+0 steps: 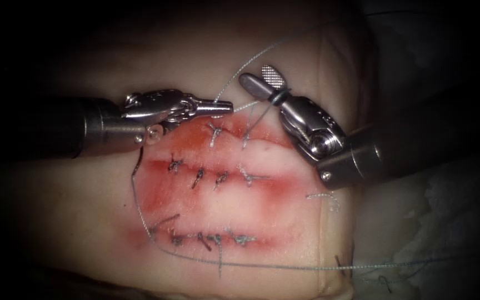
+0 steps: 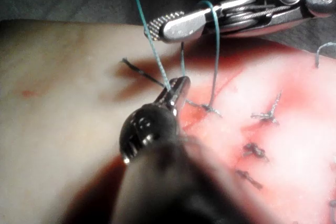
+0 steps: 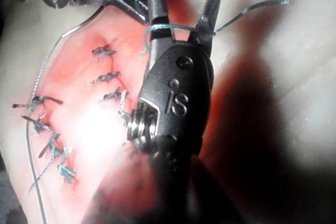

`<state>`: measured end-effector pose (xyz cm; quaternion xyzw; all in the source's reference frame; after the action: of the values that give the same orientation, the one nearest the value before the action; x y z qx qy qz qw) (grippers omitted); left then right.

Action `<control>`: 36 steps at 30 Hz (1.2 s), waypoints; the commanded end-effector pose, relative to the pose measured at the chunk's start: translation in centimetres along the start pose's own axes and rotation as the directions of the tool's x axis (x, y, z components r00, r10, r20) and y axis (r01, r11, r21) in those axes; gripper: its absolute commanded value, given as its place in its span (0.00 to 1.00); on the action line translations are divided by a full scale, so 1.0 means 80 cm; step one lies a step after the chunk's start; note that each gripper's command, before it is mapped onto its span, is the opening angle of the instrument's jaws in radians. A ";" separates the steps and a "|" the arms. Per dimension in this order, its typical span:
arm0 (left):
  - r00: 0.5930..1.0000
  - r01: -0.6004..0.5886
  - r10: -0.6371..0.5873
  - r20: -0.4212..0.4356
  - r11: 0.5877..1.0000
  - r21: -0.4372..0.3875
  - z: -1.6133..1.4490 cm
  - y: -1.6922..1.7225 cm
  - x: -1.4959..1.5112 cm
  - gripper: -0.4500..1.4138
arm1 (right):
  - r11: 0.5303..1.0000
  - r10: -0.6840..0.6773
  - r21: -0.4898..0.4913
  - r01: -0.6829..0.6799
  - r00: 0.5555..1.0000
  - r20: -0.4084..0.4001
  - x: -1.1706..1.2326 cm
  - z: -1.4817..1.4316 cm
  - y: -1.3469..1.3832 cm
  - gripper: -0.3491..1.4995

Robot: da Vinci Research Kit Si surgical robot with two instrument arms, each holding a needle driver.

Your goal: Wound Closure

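Note:
The tissue (image 1: 73, 205) carries three red cuts, one above the other. My left tool (image 1: 226, 106) reaches in over the top cut (image 1: 268, 139) toward its left end, shut on the pale thread (image 1: 239, 71). Its tip (image 2: 178, 85) shows the thread rising from it. My right tool (image 1: 258, 76) hovers above the top cut's right half, open and holding nothing. A loop of thread (image 1: 278, 95) winds around the base of its jaws, seen as a teal loop (image 3: 170, 29). A dark curved sliver (image 1: 164, 221) lies by the bottom cut; I cannot tell whether it is the needle.
Knotted stitches (image 1: 198, 178) close the middle cut, others (image 1: 212, 240) close the bottom one, and two stitches (image 1: 216, 131) sit on the top cut. A long strand of thread (image 1: 251, 265) sweeps down the left side and along the tissue's near edge. Gauze (image 1: 456, 211) lies right.

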<state>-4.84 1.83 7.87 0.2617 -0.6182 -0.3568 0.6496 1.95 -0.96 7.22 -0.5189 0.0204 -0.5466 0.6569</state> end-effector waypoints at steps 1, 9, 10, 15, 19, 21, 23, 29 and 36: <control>1.000 -0.008 0.008 0.001 1.000 -0.003 0.0014 0.0008 -0.0002 0.08 | 1.000 -0.005 0.025 0.005 0.999 -0.034 0.0007 0.0009 0.0003 0.52; 0.998 -0.046 0.044 -0.037 0.999 -0.030 0.0021 0.0007 0.0001 0.10 | 0.989 0.051 0.146 -0.031 0.990 -0.133 0.0018 0.0010 -0.0003 0.56; 0.998 -0.053 0.051 -0.040 0.998 -0.031 0.0021 0.0006 0.0001 0.11 | 0.986 0.063 0.165 -0.040 0.989 -0.135 0.0017 0.0011 -0.0003 0.56; 0.995 -0.076 0.073 -0.073 0.997 -0.032 0.0025 0.0002 0.0010 0.12 | 0.969 0.118 0.232 -0.084 0.984 -0.136 0.0015 0.0014 -0.0003 0.59; 0.993 -0.082 0.079 -0.090 0.996 -0.033 0.0028 0.0002 0.0016 0.12 | 0.948 0.157 0.300 -0.107 0.977 -0.147 0.0012 0.0020 -0.0005 0.59; 0.993 -0.082 0.079 -0.090 0.996 -0.033 0.0029 0.0001 0.0017 0.12 | 0.939 0.173 0.323 -0.118 0.973 -0.149 0.0011 0.0022 -0.0007 0.59; 0.993 -0.082 0.079 -0.090 0.996 -0.034 0.0029 0.0001 0.0017 0.12 | 0.932 0.191 0.342 -0.123 0.967 -0.171 0.0011 0.0023 -0.0009 0.58; 0.992 -0.087 0.084 -0.090 0.996 -0.033 0.0030 0.0001 0.0015 0.13 | 0.911 0.204 0.402 -0.093 0.949 -0.241 0.0022 0.0025 -0.0015 0.56; 0.993 -0.083 0.080 -0.089 0.996 -0.032 0.0030 -0.0003 0.0011 0.13 | 0.893 0.204 0.445 -0.059 0.936 -0.286 0.0039 0.0031 -0.0030 0.52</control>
<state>-5.01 1.72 7.90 0.2407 -0.5917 -0.3296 0.6952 1.98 -0.98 7.63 -0.2590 0.0415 -0.5689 0.7795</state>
